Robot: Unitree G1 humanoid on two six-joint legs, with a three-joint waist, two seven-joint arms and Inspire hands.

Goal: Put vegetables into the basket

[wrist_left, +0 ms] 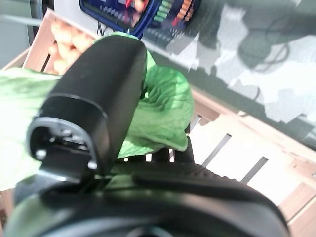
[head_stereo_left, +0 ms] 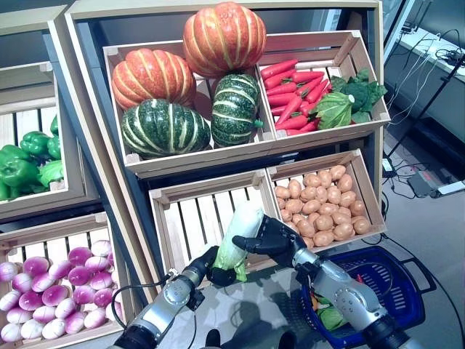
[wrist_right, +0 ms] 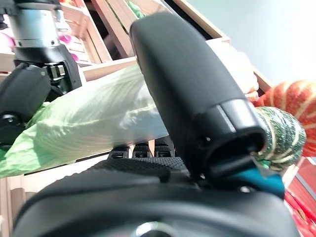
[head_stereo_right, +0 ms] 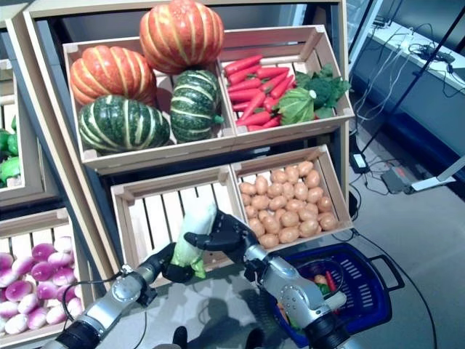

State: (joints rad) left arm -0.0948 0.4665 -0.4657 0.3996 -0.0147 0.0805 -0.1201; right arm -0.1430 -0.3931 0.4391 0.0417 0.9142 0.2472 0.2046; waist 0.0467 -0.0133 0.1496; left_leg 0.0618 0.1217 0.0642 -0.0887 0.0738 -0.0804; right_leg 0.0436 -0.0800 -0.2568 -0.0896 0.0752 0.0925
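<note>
A cabbage is held in front of an otherwise bare slatted crate, gripped at one end: the left hand is curled round its green leafy base, and the right hand is open round its pale upper part, thumb on one side and fingers on the other, as both wrist views confirm. The cabbage is tilted, just above the crate's front rim.

A blue basket is set on the floor below the right arm; some orange, red and green produce can be seen inside it, mostly hidden by the arm. Potatoes fill the crate beside the bare one. Above, one crate holds four pumpkins, two orange and two striped green, and the next holds carrots with leafy greens. To the left, green peppers are kept in one crate and purple-white onions in the one beneath.

No readable writing or labels can be made out.
</note>
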